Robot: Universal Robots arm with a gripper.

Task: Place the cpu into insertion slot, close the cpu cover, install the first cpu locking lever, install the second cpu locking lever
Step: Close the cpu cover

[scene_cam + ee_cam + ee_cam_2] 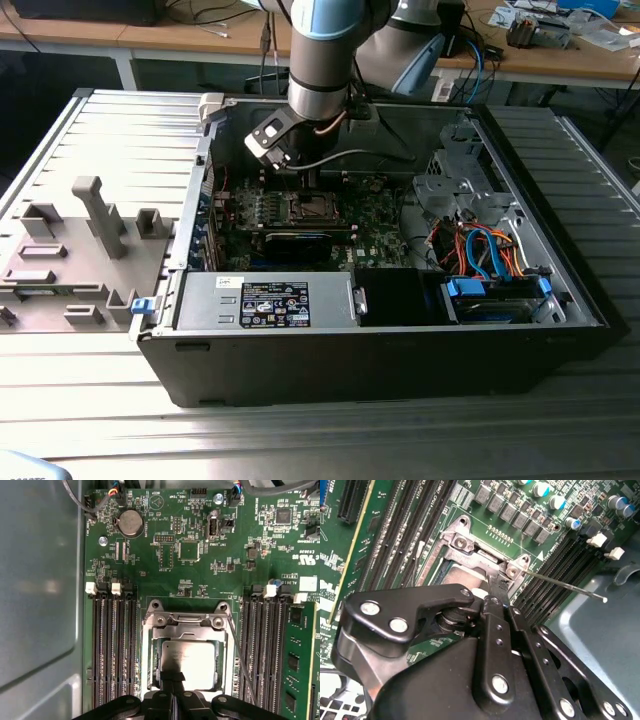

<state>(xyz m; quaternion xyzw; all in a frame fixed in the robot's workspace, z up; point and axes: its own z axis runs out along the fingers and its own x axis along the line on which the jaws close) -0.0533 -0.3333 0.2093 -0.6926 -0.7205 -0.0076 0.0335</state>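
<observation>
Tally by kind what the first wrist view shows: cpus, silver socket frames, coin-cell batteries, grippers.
cpu: 1
silver socket frame: 1
coin-cell battery: 1
gripper: 1
Total: 4

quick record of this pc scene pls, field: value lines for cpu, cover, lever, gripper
setting: open computer case, green motherboard
cpu: lies flat in the insertion slot
cpu cover: silver frame, seems down around the cpu
locking lever: thin rod sticking out sideways from the socket, not latched
gripper: shut, tips at the cpu's edge
</observation>
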